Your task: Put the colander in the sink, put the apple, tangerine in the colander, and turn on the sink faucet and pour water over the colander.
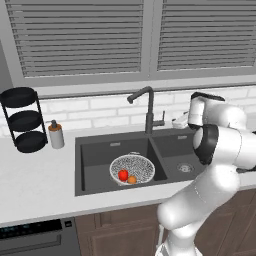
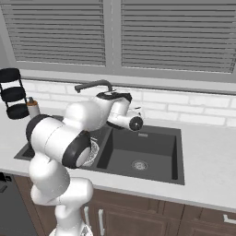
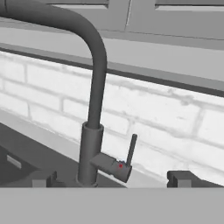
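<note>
With the apple (image 1: 123,175) and tangerine (image 1: 132,179) in the colander (image 1: 132,169), the gripper (image 3: 113,179), fingers apparently spread wide, faces the sink faucet (image 3: 94,131), lever at its four o'clock.

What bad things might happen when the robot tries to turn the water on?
The claw is open near the faucet's thin lever; it might slip past it or bump the faucet. The spout ends left of the colander, so water might miss the apple and tangerine.
</note>
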Controlling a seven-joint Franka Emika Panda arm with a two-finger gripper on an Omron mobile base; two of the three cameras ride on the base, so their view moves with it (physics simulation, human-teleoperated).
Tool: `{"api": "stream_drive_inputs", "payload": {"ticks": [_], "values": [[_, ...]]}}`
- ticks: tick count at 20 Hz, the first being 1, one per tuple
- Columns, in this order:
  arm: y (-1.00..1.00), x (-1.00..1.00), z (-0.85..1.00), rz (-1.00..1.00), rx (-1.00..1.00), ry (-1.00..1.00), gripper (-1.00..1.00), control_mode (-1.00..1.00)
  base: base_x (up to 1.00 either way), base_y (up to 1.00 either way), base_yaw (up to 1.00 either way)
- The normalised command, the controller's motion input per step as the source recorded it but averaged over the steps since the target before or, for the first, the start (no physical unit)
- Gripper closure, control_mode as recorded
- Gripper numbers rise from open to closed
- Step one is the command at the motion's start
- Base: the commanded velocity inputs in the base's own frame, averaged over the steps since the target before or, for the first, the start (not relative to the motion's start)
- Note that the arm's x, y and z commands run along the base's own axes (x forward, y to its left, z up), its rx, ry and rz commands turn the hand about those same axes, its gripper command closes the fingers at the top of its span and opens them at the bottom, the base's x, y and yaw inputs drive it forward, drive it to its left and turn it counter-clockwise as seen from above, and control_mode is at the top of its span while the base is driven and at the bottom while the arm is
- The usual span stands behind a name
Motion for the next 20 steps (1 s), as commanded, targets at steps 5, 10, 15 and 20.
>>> {"api": "stream_drive_inputs", "payload": {"ticks": [5, 10, 15, 20], "values": [[-0.02, 0.47, -0.15, 0.00, 0.08, -0.12, -1.00, -1.00, 0.00, 0.00, 0.00], [0.00, 0.46, -0.09, 0.00, 0.05, -0.06, -1.00, -1.00, 0.00, 0.00, 0.00], [0.00, 0.27, -0.09, 0.00, 0.02, -0.01, -1.00, -1.00, 0.00, 0.00, 0.00], [0.00, 0.41, 0.00, -0.07, 0.05, 0.00, -1.00, -1.00, 0.00, 0.00, 0.00]]}}
